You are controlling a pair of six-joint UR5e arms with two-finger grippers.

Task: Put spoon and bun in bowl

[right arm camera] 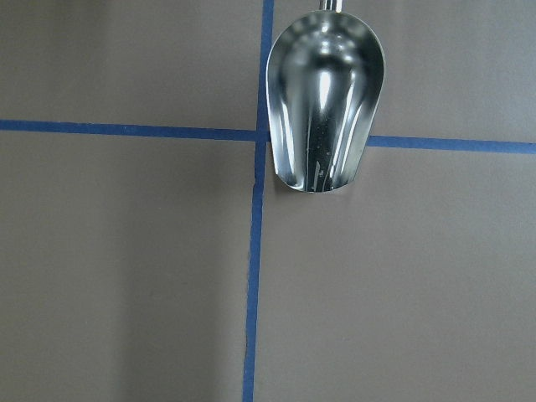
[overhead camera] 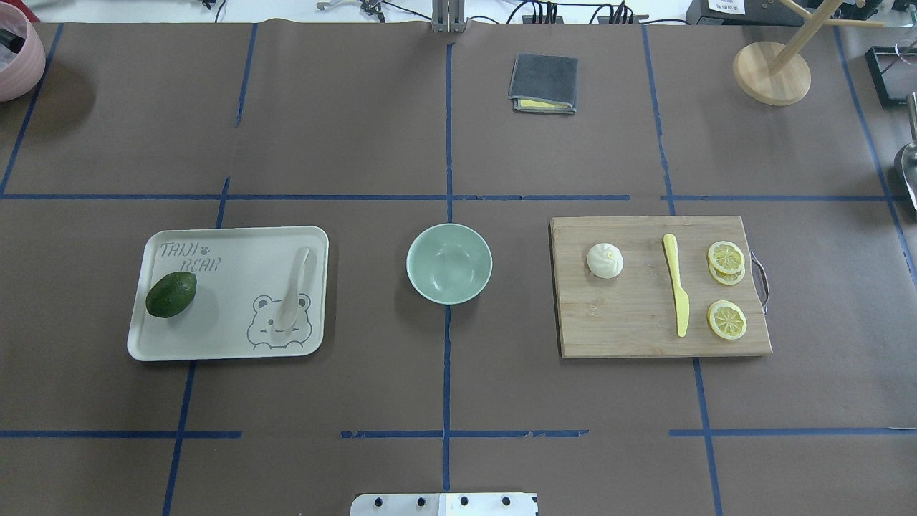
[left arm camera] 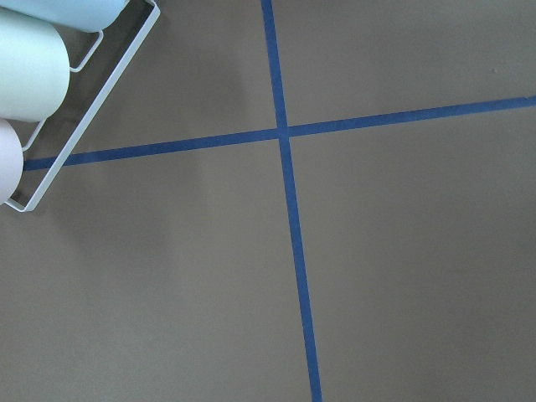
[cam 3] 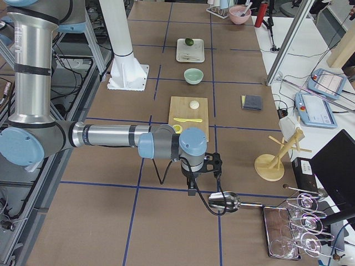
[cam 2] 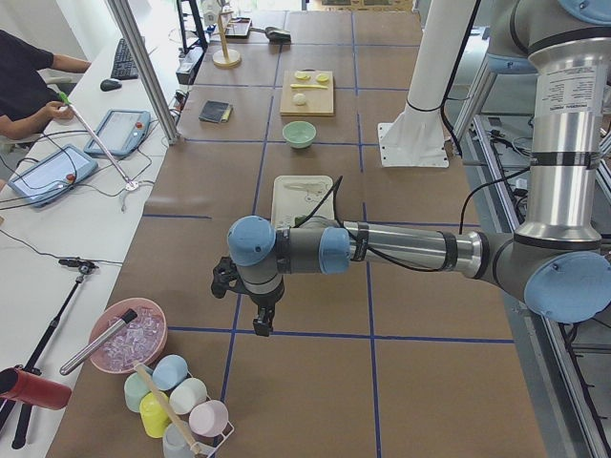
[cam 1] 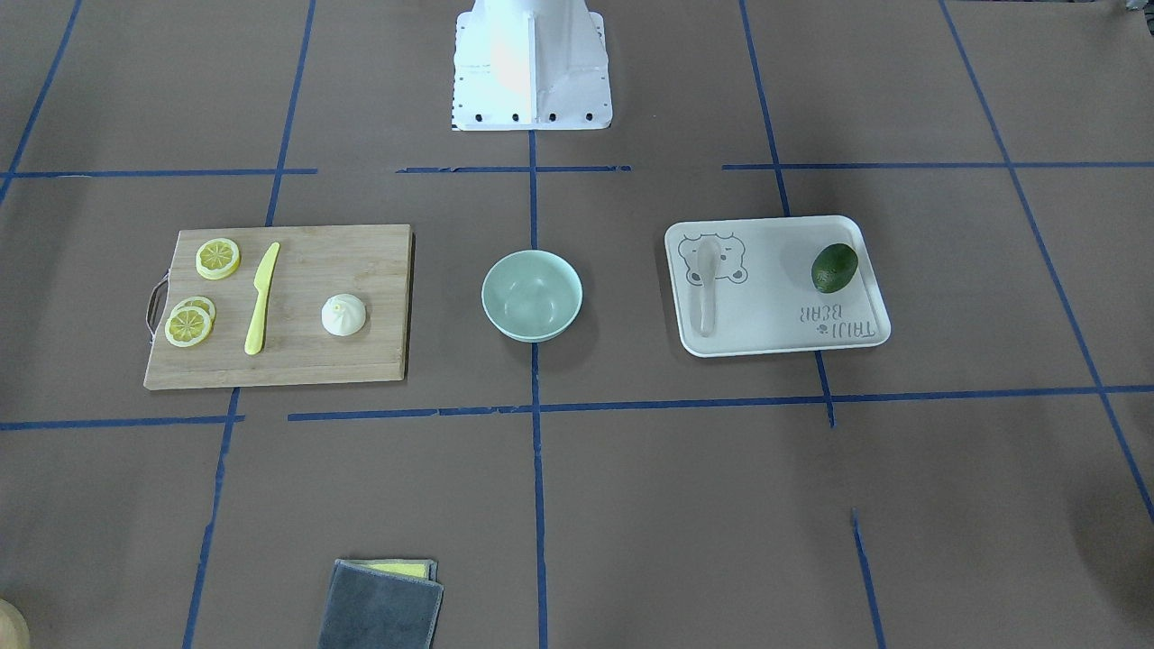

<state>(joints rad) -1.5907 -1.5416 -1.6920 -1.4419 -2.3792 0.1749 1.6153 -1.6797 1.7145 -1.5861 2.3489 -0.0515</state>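
Observation:
The mint-green bowl stands empty at the table's middle. The off-white spoon lies on the bear tray. The white pleated bun sits on the wooden cutting board. My left gripper shows only in the exterior left view, far from the tray, near the table's left end. My right gripper shows only in the exterior right view, near the right end. I cannot tell whether either is open or shut.
A green avocado lies on the tray. A yellow knife and lemon slices lie on the board. A grey cloth lies at the far side. A metal scoop lies below my right wrist, a cup rack below my left.

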